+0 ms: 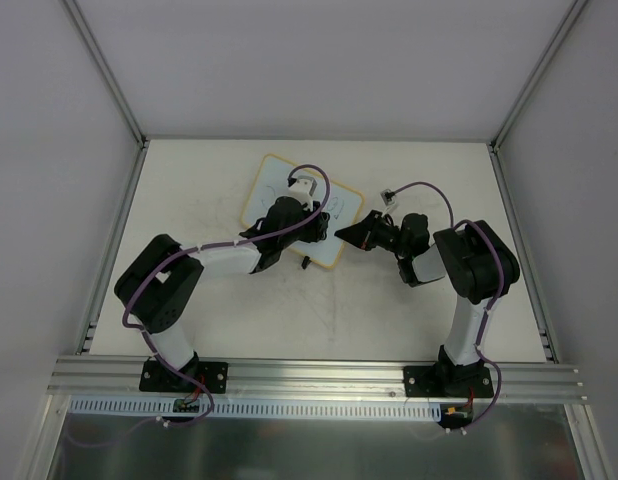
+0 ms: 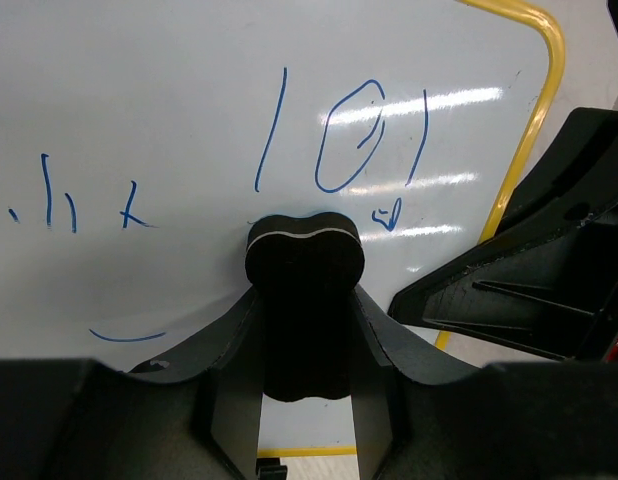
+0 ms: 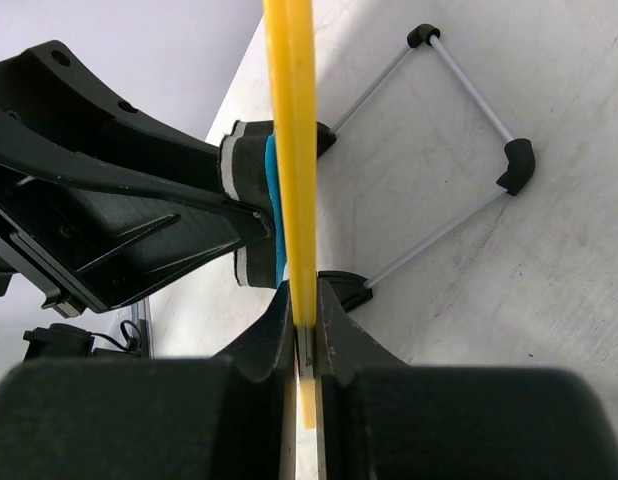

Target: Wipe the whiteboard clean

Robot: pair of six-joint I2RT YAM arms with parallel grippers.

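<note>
the whiteboard (image 1: 272, 187) sits in the middle of the table (image 1: 189, 200), turned at an angle, its thin yellow rim (image 3: 292, 120) running around a white face. the left wrist view shows blue handwriting (image 2: 349, 140) on that face: tall strokes and a loop across the upper part, smaller marks at the left and a short curved line lower down. in the right wrist view the board is seen edge-on, with a wire stand (image 3: 459, 90) of silver rods and black corner caps reaching out from behind it onto the table. the left gripper (image 2: 305, 335) is over the face of the board, its fingers (image 2: 229, 350) closed narrowly on a small black eraser (image 2: 305, 270), whose far end rests against the white surface just below the writing. the right gripper (image 3: 306, 335) is at the board's right edge, its jaws pinched tight on the yellow rim, close beside the left gripper's fingers. both arms reach in from the near edge of the table.
</note>
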